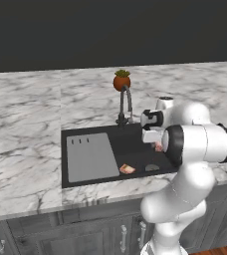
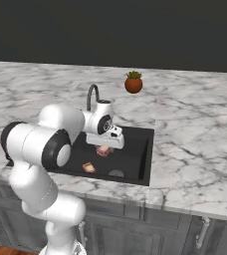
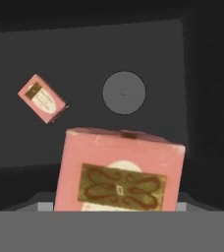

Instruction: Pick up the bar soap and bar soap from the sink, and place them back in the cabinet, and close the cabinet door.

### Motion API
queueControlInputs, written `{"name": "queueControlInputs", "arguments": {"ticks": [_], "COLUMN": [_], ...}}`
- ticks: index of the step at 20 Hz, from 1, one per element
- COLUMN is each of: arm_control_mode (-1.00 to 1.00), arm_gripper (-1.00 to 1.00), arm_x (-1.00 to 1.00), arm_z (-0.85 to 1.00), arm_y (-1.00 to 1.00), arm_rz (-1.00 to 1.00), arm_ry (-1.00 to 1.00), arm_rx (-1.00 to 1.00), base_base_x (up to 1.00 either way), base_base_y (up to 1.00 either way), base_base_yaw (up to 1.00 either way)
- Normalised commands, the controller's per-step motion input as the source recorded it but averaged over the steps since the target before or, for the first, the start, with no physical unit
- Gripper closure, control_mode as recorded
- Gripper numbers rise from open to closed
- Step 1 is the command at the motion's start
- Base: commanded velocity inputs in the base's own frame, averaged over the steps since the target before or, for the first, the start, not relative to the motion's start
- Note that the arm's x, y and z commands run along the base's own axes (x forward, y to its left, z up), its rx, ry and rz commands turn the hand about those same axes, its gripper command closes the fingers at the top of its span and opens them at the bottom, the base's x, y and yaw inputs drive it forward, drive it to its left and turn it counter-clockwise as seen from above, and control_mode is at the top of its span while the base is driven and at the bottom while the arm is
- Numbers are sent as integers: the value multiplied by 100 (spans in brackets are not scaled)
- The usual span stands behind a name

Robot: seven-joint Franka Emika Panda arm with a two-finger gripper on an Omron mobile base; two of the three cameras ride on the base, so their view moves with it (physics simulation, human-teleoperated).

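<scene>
One bar soap (image 3: 119,177), pink-red with a patterned label, sits close up between my fingers, and my gripper (image 2: 104,147) is shut on it well above the floor of the black sink (image 2: 135,152). From the left base the same soap (image 1: 158,146) shows under my hand (image 1: 153,133). The second bar soap (image 1: 127,169) lies flat on the basin floor near the front wall (image 2: 89,167), and in the hand view it lies off to the left (image 3: 41,98). The soap hides my fingertips. The cabinet and the cabinet door are out of view.
A dark curved faucet (image 1: 125,102) rises at the sink's back edge, close behind my hand. A potted plant (image 1: 121,80) stands on the marble counter beyond it. The grey ribbed drainboard (image 1: 88,157) covers the sink's left part. The round drain (image 3: 124,92) lies in the basin floor.
</scene>
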Motion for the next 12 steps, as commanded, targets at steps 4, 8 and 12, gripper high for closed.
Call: {"name": "queueControlInputs", "arguments": {"ticks": [4, 8, 12], "arm_control_mode": [-100, -100, -100], "arm_gripper": [100, 100, 100], "arm_x": [-29, -23, -29], "arm_z": [41, 28, 12], "arm_y": [8, 9, 9], "arm_rz": [7, 4, 4], "arm_ry": [0, 0, 0], "arm_rx": [0, 0, -1], "base_base_x": [0, 0, 0], "base_base_y": [0, 0, 0], "base_base_yaw": [0, 0, 0]}}
